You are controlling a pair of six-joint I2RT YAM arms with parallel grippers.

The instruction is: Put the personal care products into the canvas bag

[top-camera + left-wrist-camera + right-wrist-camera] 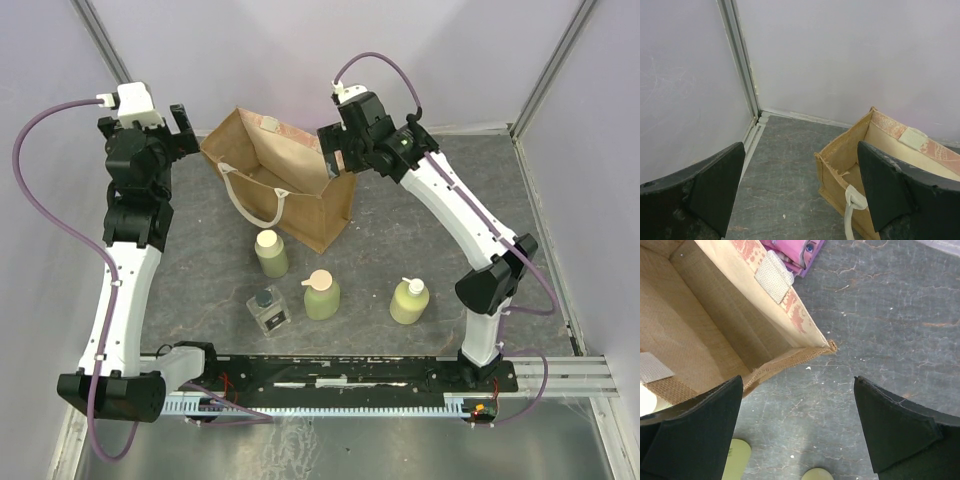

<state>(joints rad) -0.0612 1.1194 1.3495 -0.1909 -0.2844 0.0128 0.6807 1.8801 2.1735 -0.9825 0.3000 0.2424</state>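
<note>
The canvas bag [285, 185] stands open at the back middle of the table, with a cream rope handle [250, 200] on its near side. In front of it stand three yellow-green bottles: one with a flat cream cap [270, 253], one with a peach top [321, 294], one with a pump top [409, 300]. A clear square bottle with a dark cap [268, 307] stands at the front left. My left gripper [180, 127] is open and empty, left of the bag [875, 150]. My right gripper [335, 150] is open and empty over the bag's right rim [790, 355].
Grey walls close in the back and both sides, with metal corner posts [742, 65]. The arm bases and a black rail [330, 375] run along the near edge. A pink printed patch [795, 252] shows beside the bag in the right wrist view.
</note>
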